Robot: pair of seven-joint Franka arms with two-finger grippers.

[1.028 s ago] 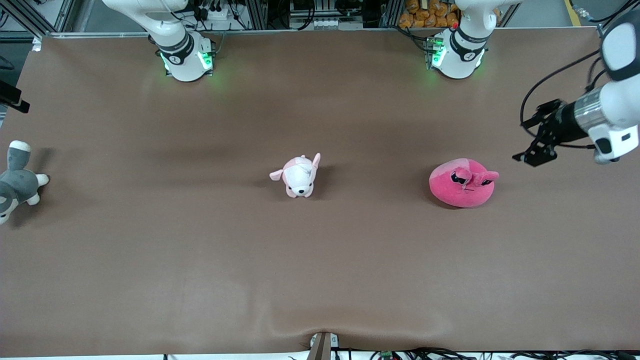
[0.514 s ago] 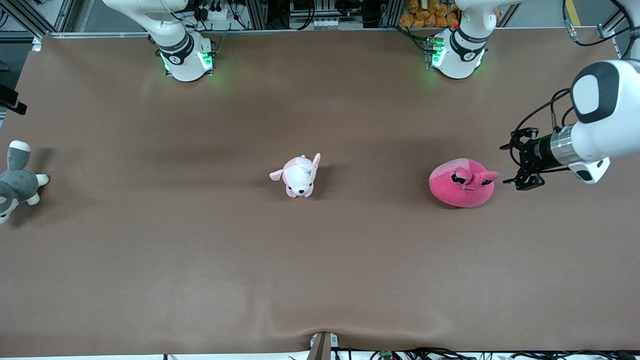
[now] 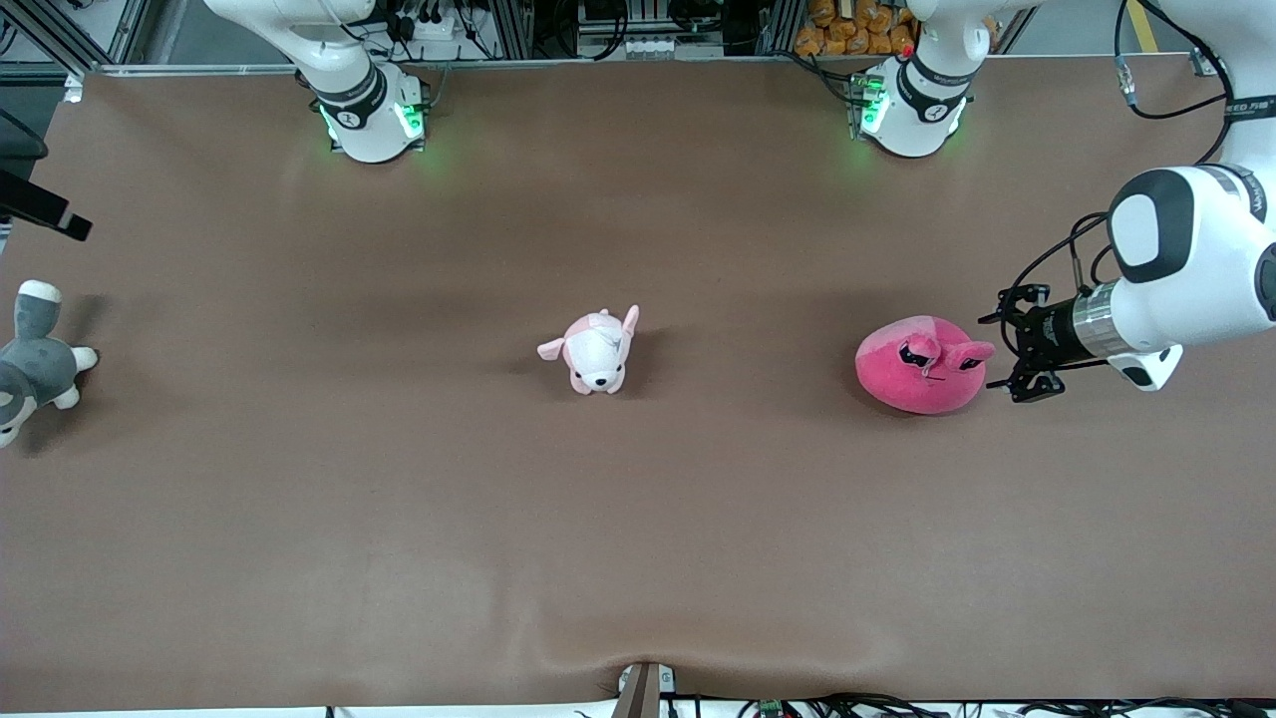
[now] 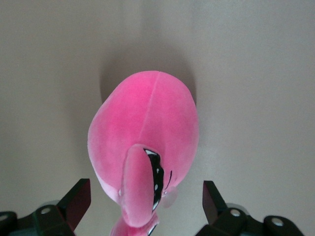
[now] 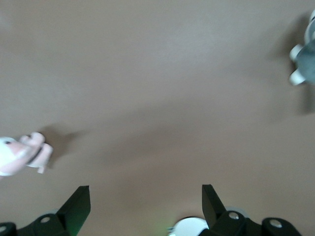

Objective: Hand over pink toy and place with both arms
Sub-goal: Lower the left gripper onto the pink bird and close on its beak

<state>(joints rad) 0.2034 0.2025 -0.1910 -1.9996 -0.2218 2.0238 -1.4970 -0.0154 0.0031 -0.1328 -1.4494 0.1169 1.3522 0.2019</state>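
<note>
The pink toy (image 3: 922,374) is a hot-pink round plush with black half-lidded eyes, lying on the brown table toward the left arm's end. My left gripper (image 3: 1005,344) is still well above it at that end, pointing at it, open. In the left wrist view the pink toy (image 4: 147,123) fills the middle and one ear flap shows between the spread fingers of the left gripper (image 4: 145,183), which do not touch it. My right gripper (image 5: 142,189) hangs open high over the table with nothing between its fingers.
A small pale pink-and-white plush dog (image 3: 595,351) stands mid-table, also in the right wrist view (image 5: 19,155). A grey-and-white plush (image 3: 35,364) lies at the right arm's end of the table, its paw showing in the right wrist view (image 5: 305,54).
The left gripper has come down and in from the left arm's end of the table until its open fingers are above the pink toy. The toys have not moved.
</note>
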